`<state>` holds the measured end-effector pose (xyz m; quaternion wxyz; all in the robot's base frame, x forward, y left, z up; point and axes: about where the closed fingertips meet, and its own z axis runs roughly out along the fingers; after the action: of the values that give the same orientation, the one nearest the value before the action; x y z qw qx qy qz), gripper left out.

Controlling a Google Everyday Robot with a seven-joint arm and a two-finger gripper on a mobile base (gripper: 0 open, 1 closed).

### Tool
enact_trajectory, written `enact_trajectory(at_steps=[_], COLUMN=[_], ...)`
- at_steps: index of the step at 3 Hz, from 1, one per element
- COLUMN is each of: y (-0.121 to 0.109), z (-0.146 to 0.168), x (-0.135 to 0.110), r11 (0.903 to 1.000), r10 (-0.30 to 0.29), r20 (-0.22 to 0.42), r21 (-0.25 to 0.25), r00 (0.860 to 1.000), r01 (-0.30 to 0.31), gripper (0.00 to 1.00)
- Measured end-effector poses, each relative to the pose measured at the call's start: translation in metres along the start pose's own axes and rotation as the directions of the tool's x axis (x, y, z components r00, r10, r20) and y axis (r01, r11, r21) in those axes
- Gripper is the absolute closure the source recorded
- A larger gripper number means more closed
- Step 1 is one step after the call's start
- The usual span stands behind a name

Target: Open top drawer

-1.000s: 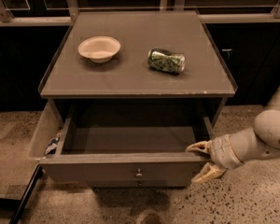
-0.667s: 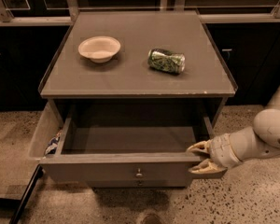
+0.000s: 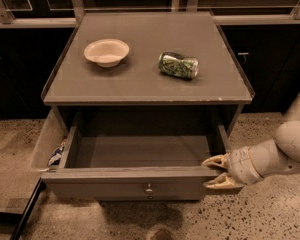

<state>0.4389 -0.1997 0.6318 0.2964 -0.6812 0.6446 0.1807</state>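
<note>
The top drawer [image 3: 125, 188] of the grey cabinet stands pulled far out toward me, its deep grey box showing empty inside, with a small round metal knob [image 3: 149, 188] at the centre of its front panel. My gripper [image 3: 216, 172] is at the drawer's front right corner, its pale fingers spread above and below the front panel's right end. The white arm reaches in from the right.
On the cabinet top [image 3: 140, 79] lie a white bowl [image 3: 106, 52] at the left and a crushed green can [image 3: 178, 65] on its side at the right. A blue-and-white wrapper [image 3: 56, 155] sits in the tray left of the drawer. Dark cabinets stand behind; speckled floor lies around.
The gripper's lower finger has shifted slightly at the drawer's right corner. The drawer is pulled out slightly further than before.
</note>
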Motion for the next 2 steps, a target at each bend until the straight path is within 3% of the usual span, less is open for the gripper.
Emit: enact_trajectory(at_steps=[1, 2], y=[0.0038, 0.0037], z=[-0.0015, -0.0011], x=[-0.0001, -0.0012], r11=[1.0000, 1.0000], r10=[0.005, 0.005], r20=[0.003, 0.003], r21=[0.002, 0.002], r00=[1.000, 1.000], r01=[-0.005, -0.005], gripper=[1.00, 0.81])
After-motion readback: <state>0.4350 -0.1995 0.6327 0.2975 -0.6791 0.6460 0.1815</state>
